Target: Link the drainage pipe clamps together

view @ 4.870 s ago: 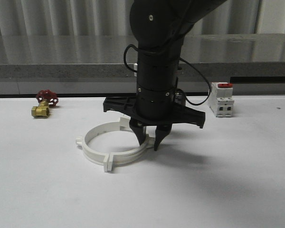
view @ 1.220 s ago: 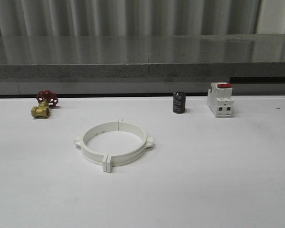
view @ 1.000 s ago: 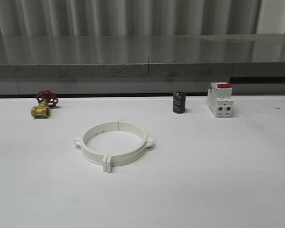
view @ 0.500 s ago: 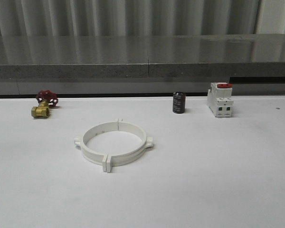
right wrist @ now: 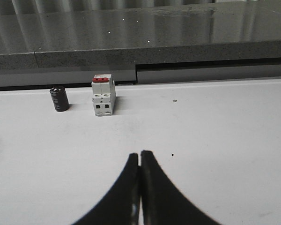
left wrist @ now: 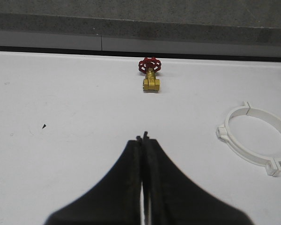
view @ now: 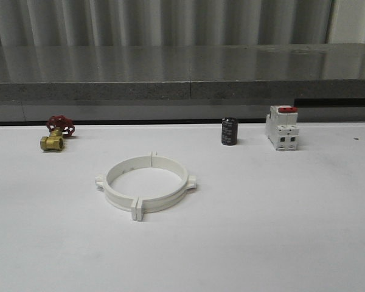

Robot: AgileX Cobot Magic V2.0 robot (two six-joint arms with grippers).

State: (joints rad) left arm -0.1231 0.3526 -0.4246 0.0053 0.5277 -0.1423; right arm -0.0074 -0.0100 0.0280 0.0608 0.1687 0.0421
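Note:
The two white drainage pipe clamps (view: 147, 182) lie flat on the white table, joined into one wide ring with small tabs at the seams. The same ring (left wrist: 255, 140) sits off to the side in the left wrist view. My left gripper (left wrist: 143, 137) is shut with nothing in it, above bare table well away from the ring. In the right wrist view my right gripper (right wrist: 140, 153) is shut and empty too, over bare table in front of the breaker.
A brass valve with a red handle (view: 56, 134) sits at the back left. A small black cylinder (view: 229, 131) and a white breaker with a red top (view: 282, 127) stand at the back right. A grey ledge (view: 182, 91) runs behind the table.
About five seconds ago a black arm stood over the ring with its fingers at the ring's right side; it has since left the front view. Over the last second nothing moved.

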